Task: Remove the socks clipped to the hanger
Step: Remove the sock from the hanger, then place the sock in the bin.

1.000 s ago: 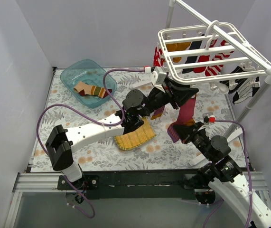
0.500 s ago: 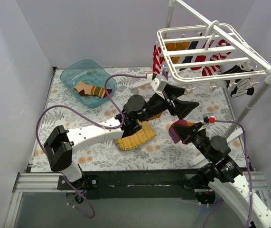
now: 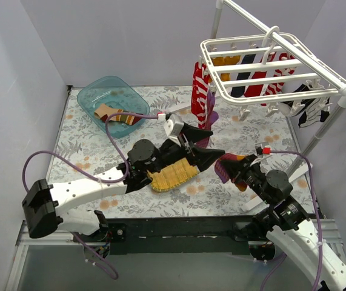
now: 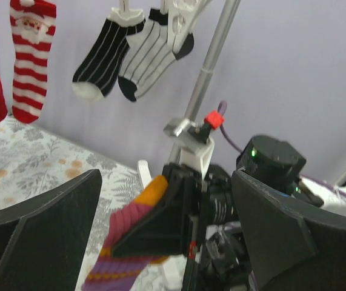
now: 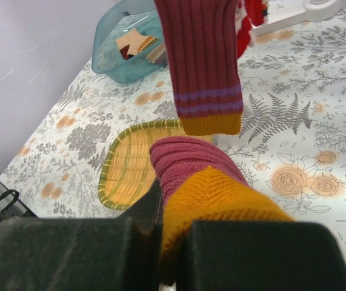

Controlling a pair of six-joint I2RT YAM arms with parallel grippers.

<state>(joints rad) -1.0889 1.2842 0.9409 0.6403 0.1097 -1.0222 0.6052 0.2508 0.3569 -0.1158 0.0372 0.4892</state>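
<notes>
The white grid hanger (image 3: 271,74) hangs at the back right with several socks clipped under it: red-and-white striped ones (image 3: 200,91), black and white ones (image 4: 127,51), and a maroon one with a mustard cuff (image 5: 204,66). My right gripper (image 3: 236,166) (image 5: 173,227) is low over the table and shut on a loose maroon sock with a mustard toe (image 5: 204,182) (image 3: 226,163). My left gripper (image 3: 206,144) (image 4: 166,179) stands open just left of it, below the hanger, with nothing between its fingers (image 4: 45,236).
A yellow woven mat (image 3: 173,174) lies on the flowered table under the left arm. A teal bin (image 3: 103,91) at the back left holds a striped sock. The white pole stand (image 3: 325,124) rises at the right.
The left gripper opened at the hanger and drew back down and to the left. The maroon sock came off its clip and stayed in the right gripper. The hanger swung back.
</notes>
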